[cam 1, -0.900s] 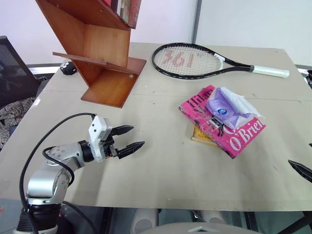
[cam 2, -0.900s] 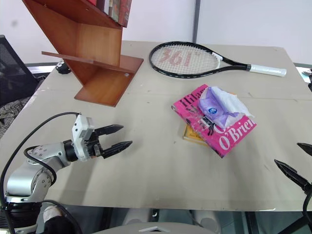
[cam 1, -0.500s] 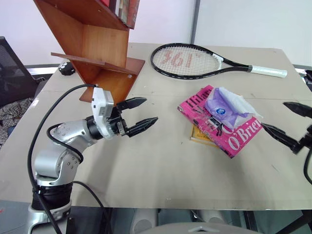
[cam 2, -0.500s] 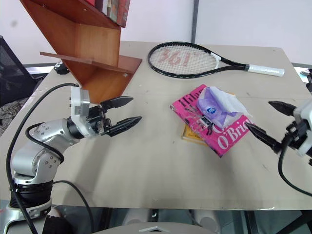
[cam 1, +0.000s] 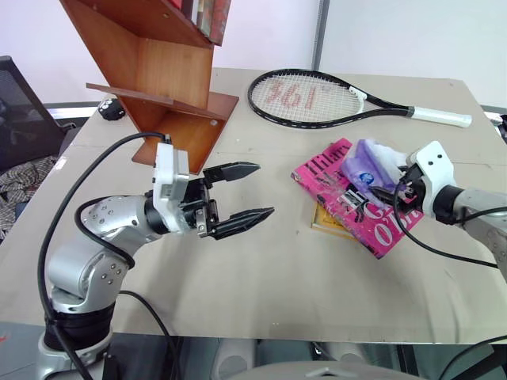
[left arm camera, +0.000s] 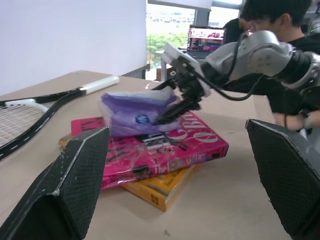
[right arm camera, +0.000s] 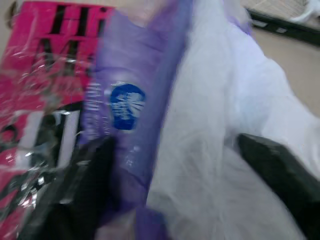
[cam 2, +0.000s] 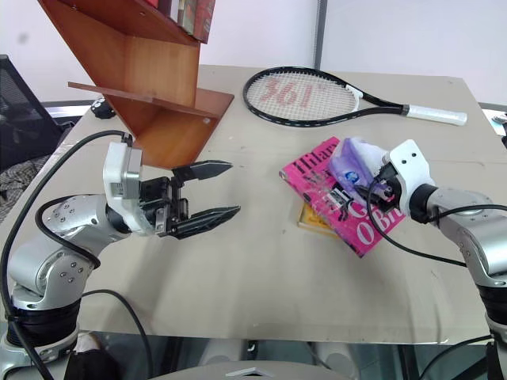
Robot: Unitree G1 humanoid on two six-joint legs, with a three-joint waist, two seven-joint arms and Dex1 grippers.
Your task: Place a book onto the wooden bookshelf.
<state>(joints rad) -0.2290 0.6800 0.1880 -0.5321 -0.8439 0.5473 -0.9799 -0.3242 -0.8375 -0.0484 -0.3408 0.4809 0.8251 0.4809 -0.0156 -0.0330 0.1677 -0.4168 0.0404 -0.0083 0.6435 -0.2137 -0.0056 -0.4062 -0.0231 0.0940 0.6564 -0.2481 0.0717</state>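
Nearest to the camera, the left gripper (cam 1: 242, 191) hangs above the bare beige surface (cam 1: 261, 277) with its jaws spread wide and nothing between them, pointing toward the right side of the scene. A little farther and to the right, the book (cam 1: 358, 207), bright pink with white and black lettering, lies flat on the surface on top of a yellow-orange book (cam 1: 323, 221), of which only an edge sticks out. On the pink cover rests a purple and white plastic packet (cam 1: 372, 168). The right gripper (cam 2: 379, 184) is at this packet, its jaws partly open with one finger on each side of it; in the right wrist view the picture is blurred, so it seems the fingers touch the plastic, but I cannot tell if they really pinch it. Behind the books, a black tennis racket (cam 1: 317, 96) with a white handle lies flat on the surface. At the far left stands the wooden bookshelf (cam 1: 166, 79), reddish-brown with slanted boards, well apart from the pink book; some books (cam 1: 207, 16) already stand in its upper part. In the left wrist view a person (left arm camera: 280, 45) in dark clothes sits beyond the surface.
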